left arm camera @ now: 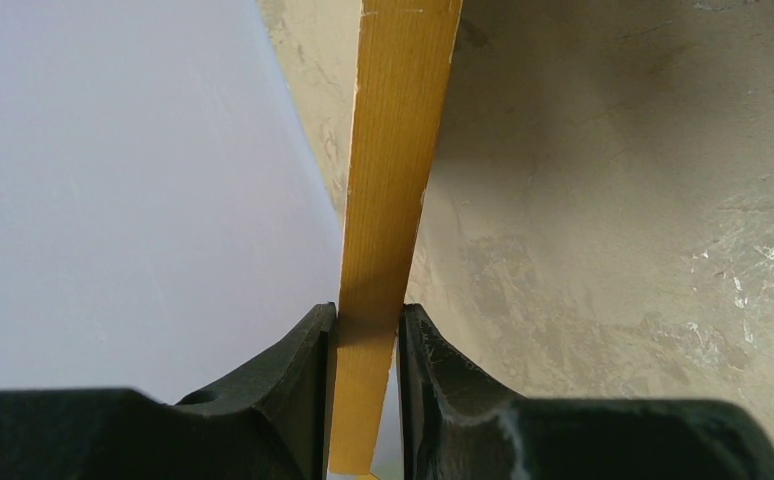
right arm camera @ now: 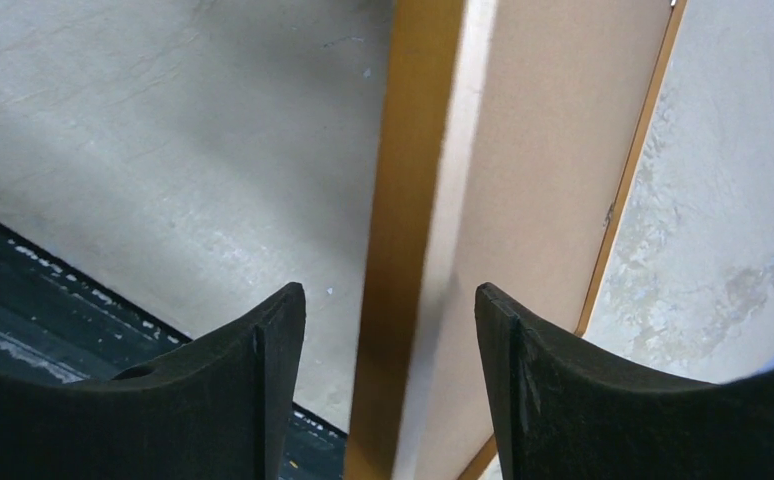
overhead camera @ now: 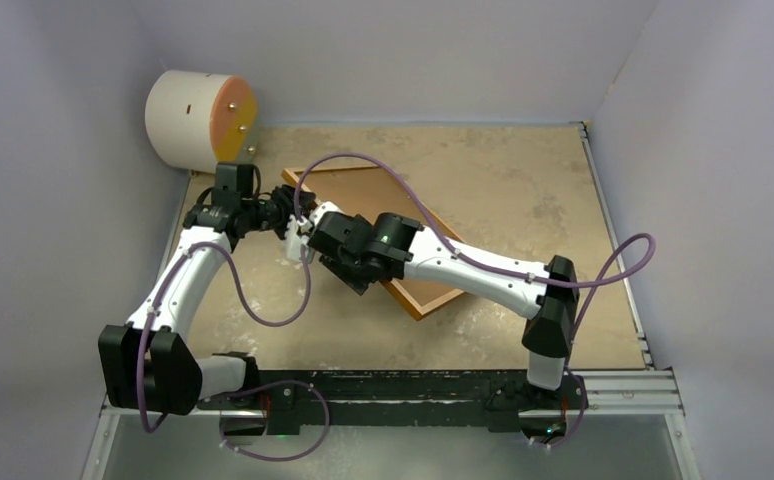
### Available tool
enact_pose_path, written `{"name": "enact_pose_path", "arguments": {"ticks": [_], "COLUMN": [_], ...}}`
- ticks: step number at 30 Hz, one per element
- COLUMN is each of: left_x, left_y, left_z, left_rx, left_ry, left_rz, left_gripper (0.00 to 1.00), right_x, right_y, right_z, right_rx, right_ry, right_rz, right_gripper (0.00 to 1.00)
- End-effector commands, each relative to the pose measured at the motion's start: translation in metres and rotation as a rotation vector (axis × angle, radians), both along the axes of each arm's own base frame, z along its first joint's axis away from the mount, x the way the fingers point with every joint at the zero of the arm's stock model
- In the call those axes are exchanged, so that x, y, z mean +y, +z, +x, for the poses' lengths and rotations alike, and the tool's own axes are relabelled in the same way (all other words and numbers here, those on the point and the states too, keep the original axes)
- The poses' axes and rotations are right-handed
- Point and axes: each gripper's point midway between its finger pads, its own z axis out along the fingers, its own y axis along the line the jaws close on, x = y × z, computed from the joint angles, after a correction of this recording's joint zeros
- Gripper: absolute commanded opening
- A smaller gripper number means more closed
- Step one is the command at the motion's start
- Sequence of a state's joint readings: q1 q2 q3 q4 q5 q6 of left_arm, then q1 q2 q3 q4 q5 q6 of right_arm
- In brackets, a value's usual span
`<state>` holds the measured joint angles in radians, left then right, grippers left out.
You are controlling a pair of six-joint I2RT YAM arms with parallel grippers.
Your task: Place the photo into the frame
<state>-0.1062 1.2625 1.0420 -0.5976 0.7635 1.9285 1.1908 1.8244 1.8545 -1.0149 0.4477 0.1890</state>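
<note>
Left wrist view: the frame (left arm camera: 393,200) is clamped at its edge by the left gripper (left arm camera: 368,325); right wrist view: the right gripper (right arm camera: 391,320) is spread astride it, untouching, and is best closed squarely.

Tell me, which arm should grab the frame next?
Right, probably. The left gripper is shut on the frame, so it is busy holding it. The right gripper is open, with its jaws on either side of the frame's edge, so it only needs to close.
</note>
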Motion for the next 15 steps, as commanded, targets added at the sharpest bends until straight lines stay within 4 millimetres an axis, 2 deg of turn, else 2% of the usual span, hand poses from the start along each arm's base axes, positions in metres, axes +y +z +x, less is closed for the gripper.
{"name": "enact_pose_path", "arguments": {"ticks": [1,4,6,12,13,14,15], "left_x": [-0.010,-0.011,-0.010,-0.012,-0.012,-0.012,-0.012], "left_y": [0.054,0.053,0.053,0.056,0.057,0.059,0.061], "left_z": [0.008,0.008,0.007,0.005,0.004,0.004,0.003], "left_rx": [-0.122,-0.120,-0.119,-0.120,-0.121,-0.122,-0.127], "left_ry": [-0.021,-0.022,-0.021,-0.027,-0.027,-0.026,-0.024], "left_rz": [-0.089,-0.090,-0.090,-0.099,-0.103,-0.107,-0.112], "left_gripper": [0.08,0.08,0.08,0.10,0.14,0.23,0.37], "right_x": [-0.003,-0.006,-0.011,-0.020,-0.020,-0.020,-0.018], "right_y": [-0.014,-0.018,-0.013,0.021,0.028,0.036,0.047], "right_z": [0.007,0.011,0.017,0.037,0.039,0.042,0.045], "right_rx": [-0.048,-0.077,-0.121,-0.280,-0.301,-0.322,-0.347], "right_ry": [-0.012,-0.032,-0.074,-0.165,-0.175,-0.185,-0.187], "right_rz": [-0.068,-0.083,-0.084,-0.036,-0.017,0.006,0.034], "right_gripper": [0.63,0.60,0.54,0.21,0.17,0.15,0.14]}}
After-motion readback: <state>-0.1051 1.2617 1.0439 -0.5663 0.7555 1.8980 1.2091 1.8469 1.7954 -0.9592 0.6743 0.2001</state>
